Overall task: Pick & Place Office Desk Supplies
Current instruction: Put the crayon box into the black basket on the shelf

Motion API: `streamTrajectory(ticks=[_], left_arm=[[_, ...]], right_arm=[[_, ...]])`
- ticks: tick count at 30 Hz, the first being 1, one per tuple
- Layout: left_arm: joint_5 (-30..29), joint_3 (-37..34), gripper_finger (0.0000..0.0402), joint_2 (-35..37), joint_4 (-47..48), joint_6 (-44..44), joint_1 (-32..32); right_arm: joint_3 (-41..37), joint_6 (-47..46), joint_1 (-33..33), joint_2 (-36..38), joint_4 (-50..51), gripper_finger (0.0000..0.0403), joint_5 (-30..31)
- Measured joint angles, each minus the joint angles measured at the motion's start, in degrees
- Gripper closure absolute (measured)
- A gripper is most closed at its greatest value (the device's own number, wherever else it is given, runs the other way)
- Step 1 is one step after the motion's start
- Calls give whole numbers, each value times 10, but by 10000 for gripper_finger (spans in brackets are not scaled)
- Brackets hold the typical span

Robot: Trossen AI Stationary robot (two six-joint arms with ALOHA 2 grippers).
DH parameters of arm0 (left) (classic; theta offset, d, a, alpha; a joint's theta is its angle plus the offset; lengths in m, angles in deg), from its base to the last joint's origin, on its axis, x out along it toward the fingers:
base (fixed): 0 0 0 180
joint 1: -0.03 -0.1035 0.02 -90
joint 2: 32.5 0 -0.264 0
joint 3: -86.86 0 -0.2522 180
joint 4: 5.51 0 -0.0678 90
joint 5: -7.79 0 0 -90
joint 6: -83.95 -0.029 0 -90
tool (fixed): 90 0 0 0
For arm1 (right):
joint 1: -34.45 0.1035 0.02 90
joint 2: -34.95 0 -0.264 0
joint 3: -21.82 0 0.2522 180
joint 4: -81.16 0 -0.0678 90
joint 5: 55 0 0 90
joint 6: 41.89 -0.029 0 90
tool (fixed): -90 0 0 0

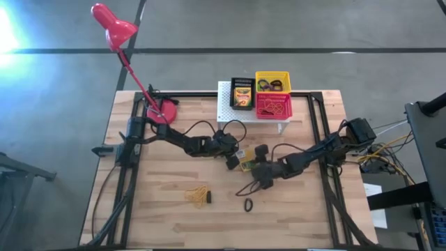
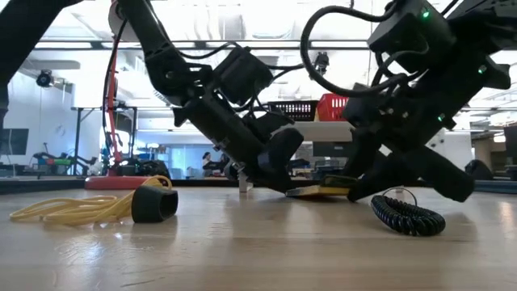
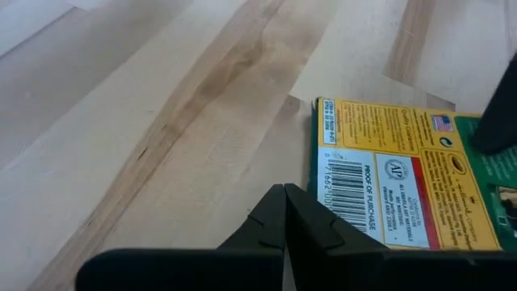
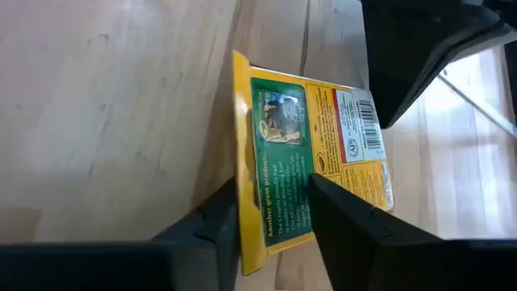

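One crayon box [image 1: 242,97] sits in the black bin already. Another crayon box [image 4: 311,174] lies mid-bench between the right end effector [image 4: 275,212]'s spread fingers. The left end effector [image 3: 284,212] is pressed together. Rubber bands [image 1: 197,196] and ring [image 1: 247,205] wait.

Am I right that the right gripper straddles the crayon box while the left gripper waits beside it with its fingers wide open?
Not quite: the left gripper is shut, fingertips together, as the left wrist view shows. The right gripper does straddle the crayon box.
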Motion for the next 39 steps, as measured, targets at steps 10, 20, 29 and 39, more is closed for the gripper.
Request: streamTrajectory(ticks=[10,20,29,39], left_arm=[[9,-3,396,51,70,-23,14],[-62,-11,396,140,99,-89,104],[-68,-13,369,141,36,-141,157],[4,-13,229,85,-98,-145,156]], right_arm=[[6,-97,27,33,14,372,-1],[29,-245,36,148,112,385,-158],[35,-287,36,221,161,385,-179],[34,-287,34,194,159,385,-178]])
